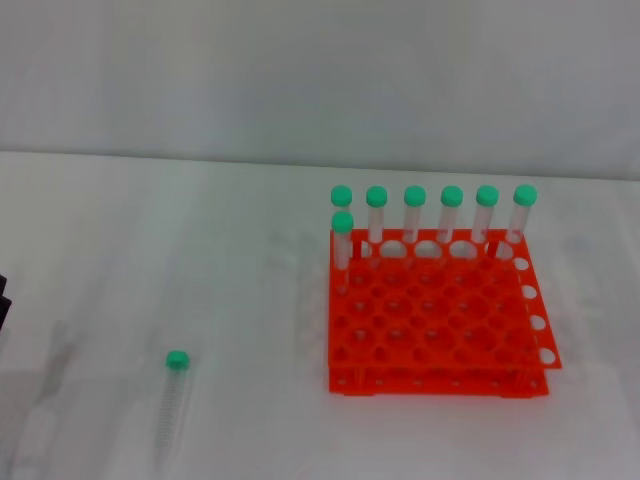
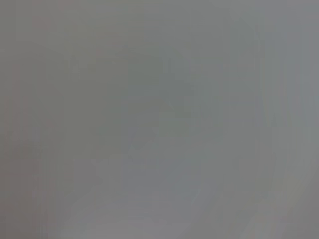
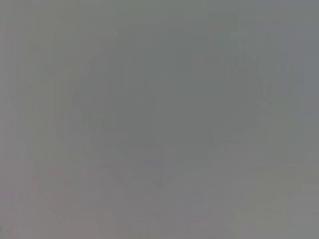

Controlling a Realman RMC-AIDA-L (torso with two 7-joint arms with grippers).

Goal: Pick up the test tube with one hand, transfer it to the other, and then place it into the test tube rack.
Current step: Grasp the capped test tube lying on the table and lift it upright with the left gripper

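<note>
You have the white table (image 1: 150,230) before you, then the test tube rack (image 1: 435,315) on the right holding seven capped tubes (image 1: 450,215). The test tube (image 1: 174,395) lies flat, front left, untouched: pickup is not begun. Only a dark sliver of the left arm (image 1: 3,300) shows at the edge; neither gripper shows, so I cannot tell their fingers. Next, reach down and close on the tube.

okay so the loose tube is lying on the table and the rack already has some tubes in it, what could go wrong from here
The test tube lies flat on the white table, clear against it, with only its green cap standing out. A grasp could land off-centre and roll it.

The test tube rack already holds seven upright tubes along its far row and left corner. Lowering near them could knock one, so a nearer hole looks safer.

Only a dark edge shows at the left; neither gripper can be checked.
</note>
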